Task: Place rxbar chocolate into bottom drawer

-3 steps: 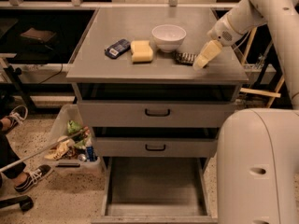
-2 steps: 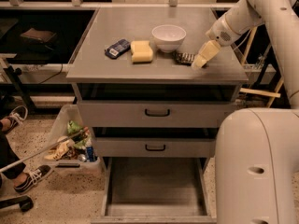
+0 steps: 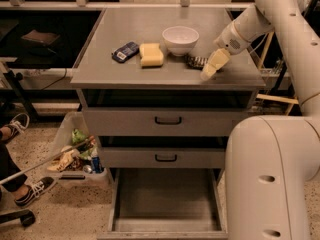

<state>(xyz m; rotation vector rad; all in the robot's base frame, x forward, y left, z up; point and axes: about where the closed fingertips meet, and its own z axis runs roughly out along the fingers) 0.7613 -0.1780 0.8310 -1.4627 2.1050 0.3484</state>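
gripper (image 3: 211, 68) low over the cabinet top (image 3: 120, 74), at the rxbar chocolate's (image 3: 195, 61) right end; bottom drawer (image 3: 165, 199) open.

**White shell, cream-tipped gripper**

Your robot's arm (image 3: 280, 19) is smooth, glossy white, built of thick rounded tubes with thin seams at the joints. Its gripper (image 3: 209, 70), just right of the bowl (image 3: 180, 39) and a little in front of it, is a cream-yellow that tapers downward. A small grey disc marks the wrist behind it. Far below and right of the bowl, a bulky white housing (image 3: 272, 184) carries two small dark recessed dots.
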